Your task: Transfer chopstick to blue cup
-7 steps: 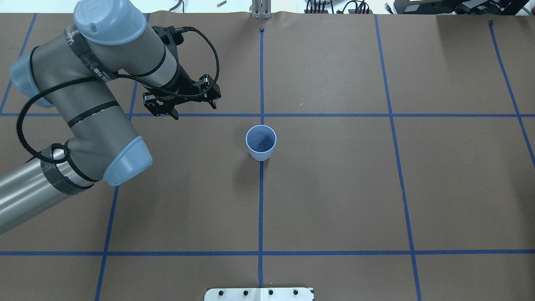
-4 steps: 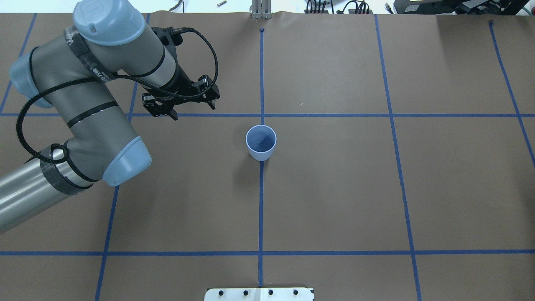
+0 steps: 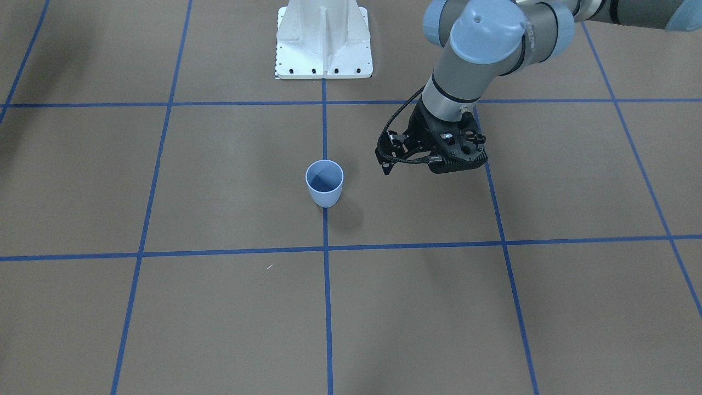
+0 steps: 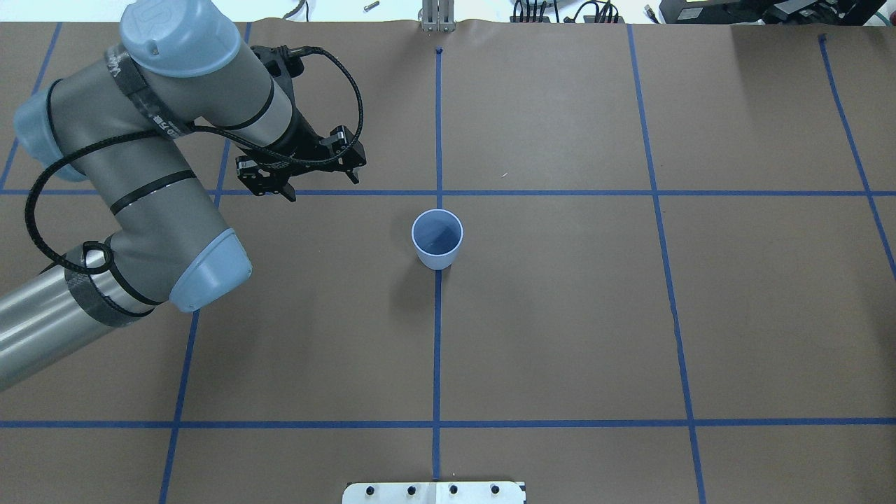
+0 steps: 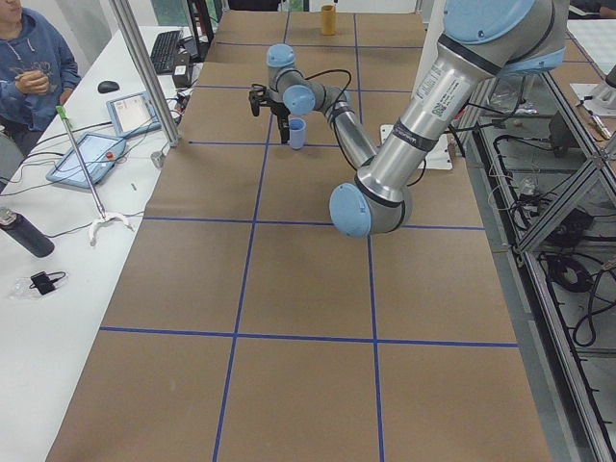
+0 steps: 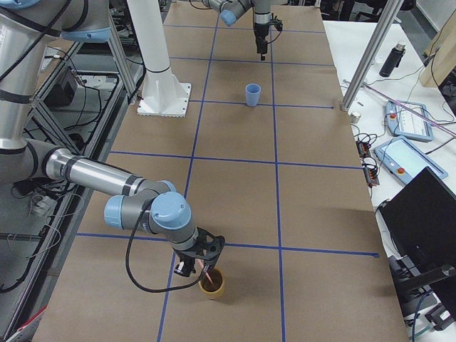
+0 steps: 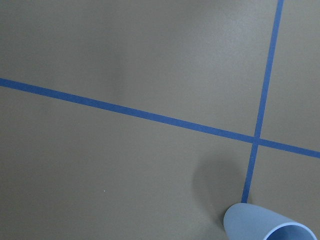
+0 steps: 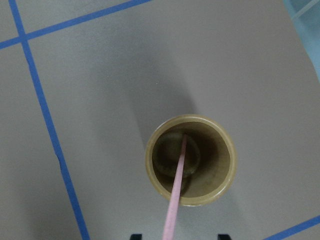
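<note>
Right end effector point(image 8: 178, 237) hangs straight over a tan, open-topped cylindrical cup point(image 8: 190, 120) at the worktop's far right end. Only its two black fingertips point(image 8: 135, 236) peek in at the wrist view's bottom edge, set well apart. The thin pale pink chopstick point(image 8: 175, 200) runs up between them with a gap on each side, so nothing is clamped. The chopstick's lower end sits on the tan cup's floor and it leans on the rim nearest the camera. Left end effector point(image 4: 322, 187) hovers above the brown paper-covered worktop point(image 4: 560, 315) near a blue tape line point(image 4: 546, 192). From overhead its jaws look apart and hold nothing. The small pale blue plastic tumbler point(image 4: 436, 260) stands upright on the centre tape line, just on the robot's side of a tape crossing. It is empty, with the darker blue inside showing, and it sits clearly apart from the left end effector, off to that end effector's right. The left wrist view catches the tumbler's side and part of its open rim at the lower right corner. The white robot base plate point(image 3: 323, 38) sits on the same centre line. A person in a blue hooded top point(image 5: 29, 67) sits at the side table.
</note>
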`<state>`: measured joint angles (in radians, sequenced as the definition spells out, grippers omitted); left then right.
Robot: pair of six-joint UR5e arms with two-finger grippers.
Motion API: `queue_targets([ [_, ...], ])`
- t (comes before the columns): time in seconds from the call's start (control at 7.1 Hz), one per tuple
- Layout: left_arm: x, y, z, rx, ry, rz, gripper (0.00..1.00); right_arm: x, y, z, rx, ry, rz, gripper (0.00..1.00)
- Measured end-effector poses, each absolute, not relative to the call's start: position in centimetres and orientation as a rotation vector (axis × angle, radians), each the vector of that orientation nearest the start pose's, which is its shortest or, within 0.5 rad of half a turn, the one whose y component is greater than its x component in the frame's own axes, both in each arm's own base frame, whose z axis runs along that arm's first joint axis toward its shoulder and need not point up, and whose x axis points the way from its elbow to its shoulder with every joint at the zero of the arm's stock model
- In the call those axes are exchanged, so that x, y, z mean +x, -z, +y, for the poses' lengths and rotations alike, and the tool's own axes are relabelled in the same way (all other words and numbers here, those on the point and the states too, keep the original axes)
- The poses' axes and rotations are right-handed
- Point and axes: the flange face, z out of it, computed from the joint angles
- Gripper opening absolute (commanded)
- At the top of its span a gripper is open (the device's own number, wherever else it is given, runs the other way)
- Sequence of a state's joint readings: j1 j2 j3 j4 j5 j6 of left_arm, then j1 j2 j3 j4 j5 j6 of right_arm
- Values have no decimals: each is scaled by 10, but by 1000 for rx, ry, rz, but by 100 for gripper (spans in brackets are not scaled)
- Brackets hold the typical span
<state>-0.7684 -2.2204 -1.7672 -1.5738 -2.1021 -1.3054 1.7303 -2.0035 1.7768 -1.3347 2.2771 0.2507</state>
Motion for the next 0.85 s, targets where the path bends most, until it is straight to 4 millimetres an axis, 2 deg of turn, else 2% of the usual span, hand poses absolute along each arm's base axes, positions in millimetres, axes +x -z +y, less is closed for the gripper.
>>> queue_targets([
  [0.14, 408, -190, -509, -25, 239, 966, 98, 115, -712, -289, -29, -392, -731, 57],
  [0.28, 407, -191, -509, -24, 239, 966, 98, 113, -712, -289, -34, -394, -744, 36],
  [0.42, 407, -191, -509, -24, 239, 966, 98, 113, -713, -288, -37, -395, -750, 0],
  [0.85, 407, -191, -509, -25, 241, 966, 98, 113, -714, -289, -32, -385, -753, 0],
])
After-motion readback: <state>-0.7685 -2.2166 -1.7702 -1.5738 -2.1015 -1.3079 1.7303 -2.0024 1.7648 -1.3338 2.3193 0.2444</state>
